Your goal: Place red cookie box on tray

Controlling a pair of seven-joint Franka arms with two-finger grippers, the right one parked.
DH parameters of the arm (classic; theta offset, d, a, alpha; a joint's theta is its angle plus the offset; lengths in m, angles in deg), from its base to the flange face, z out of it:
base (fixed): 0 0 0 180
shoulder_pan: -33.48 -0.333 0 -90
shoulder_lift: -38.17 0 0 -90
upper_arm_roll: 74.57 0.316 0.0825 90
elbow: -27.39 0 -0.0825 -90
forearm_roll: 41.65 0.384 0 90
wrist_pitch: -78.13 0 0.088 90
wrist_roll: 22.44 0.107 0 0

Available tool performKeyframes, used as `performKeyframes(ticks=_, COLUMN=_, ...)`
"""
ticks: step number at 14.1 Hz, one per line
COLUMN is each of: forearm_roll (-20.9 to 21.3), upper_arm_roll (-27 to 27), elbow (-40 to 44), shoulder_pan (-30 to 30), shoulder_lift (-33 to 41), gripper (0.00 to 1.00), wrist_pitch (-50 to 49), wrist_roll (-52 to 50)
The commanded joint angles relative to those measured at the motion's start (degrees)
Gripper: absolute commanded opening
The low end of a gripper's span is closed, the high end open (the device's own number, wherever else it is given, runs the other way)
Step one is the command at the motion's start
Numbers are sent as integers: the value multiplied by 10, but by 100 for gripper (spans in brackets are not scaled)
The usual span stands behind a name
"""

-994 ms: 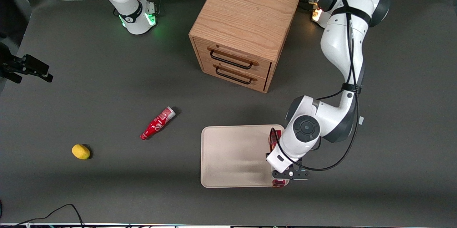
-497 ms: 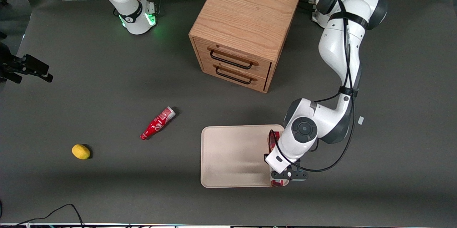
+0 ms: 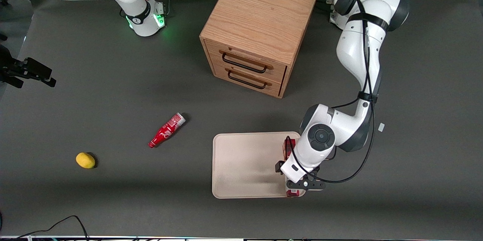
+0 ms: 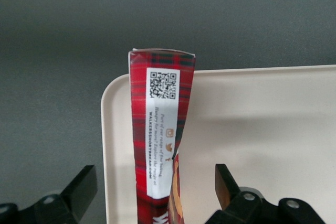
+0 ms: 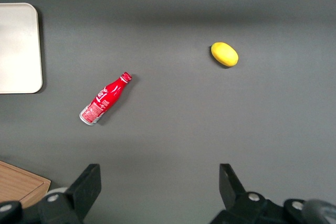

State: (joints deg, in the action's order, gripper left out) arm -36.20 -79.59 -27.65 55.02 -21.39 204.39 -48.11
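The red cookie box (image 4: pixel 160 145) lies on the tray (image 3: pixel 245 165), along the tray's edge toward the working arm's end of the worktop (image 3: pixel 113 94). The tool (image 4: pixel 152 195) is above the box, released, one finger on either side without contact.

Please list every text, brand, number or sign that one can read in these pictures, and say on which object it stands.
"WALKERSSHORTBREAD.COM": white label on the cookie box, which lies along the tray edge.
QR code and small icons: same label; the italic lines there are too small to read.
Red bottle: white script, too blurred.
The open end effector straddles the box; it carries no text.
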Motion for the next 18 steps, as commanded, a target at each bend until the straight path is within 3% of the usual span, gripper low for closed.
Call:
performKeyframes(ticks=1, forearm_roll=8, upper_arm_roll=7, elbow=-9, shoulder_pan=5, shoulder_lift=8, gripper=100, wrist_pitch=7, wrist_roll=-13)
performKeyframes(ticks=6, forearm_roll=11, upper_arm_roll=8, elbow=-5, shoulder_pan=-2, shoulder_lift=32, gripper=100, wrist_pitch=-35, wrist_roll=-9)
performKeyframes(ticks=12, forearm_roll=5, upper_arm_roll=8, elbow=-24, shoulder_pan=-44, shoulder_lift=155, gripper=100, wrist_pitch=-206, wrist_roll=66)
performKeyframes(ticks=15, forearm_roll=4, upper_arm_roll=8, elbow=-154, shoulder_pan=-83, shoulder_lift=266, gripper=100, wrist_pitch=-190, wrist_roll=99)
performKeyframes(ticks=18, forearm_roll=3, upper_arm_roll=9, elbow=-229, shoulder_pan=-118, shoulder_lift=339, gripper=100, wrist_pitch=-194, wrist_roll=146)
